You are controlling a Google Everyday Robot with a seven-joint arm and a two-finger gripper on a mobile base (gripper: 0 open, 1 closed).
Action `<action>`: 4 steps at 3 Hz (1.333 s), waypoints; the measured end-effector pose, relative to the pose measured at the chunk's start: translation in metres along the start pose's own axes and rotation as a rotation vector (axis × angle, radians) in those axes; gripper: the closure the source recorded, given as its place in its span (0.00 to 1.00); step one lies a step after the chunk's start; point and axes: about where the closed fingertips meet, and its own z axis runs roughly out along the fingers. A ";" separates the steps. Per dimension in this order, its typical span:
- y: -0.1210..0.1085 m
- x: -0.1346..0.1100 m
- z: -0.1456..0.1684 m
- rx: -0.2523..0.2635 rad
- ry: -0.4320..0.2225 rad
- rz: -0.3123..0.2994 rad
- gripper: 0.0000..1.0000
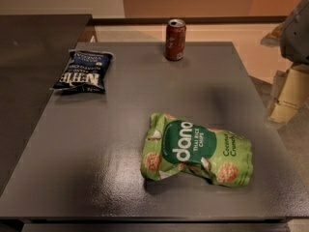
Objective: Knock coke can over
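My gripper [286, 100] hangs right of the table [120, 110], jaws open; I'd push sideways, high on the upright coke can [175, 39].

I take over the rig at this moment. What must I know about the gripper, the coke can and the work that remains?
Gripper: at the right edge of the view, beside the table, apart from the can.
Coke can: upright near the table's far edge, touching nothing else.
Blue chip bag at far left, green rice-chip bag near front; both clear of the can.
Done: nothing; the can stands.
Left: reach the can and tip it over.
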 end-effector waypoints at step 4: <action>-0.070 -0.037 0.038 0.021 -0.165 0.046 0.00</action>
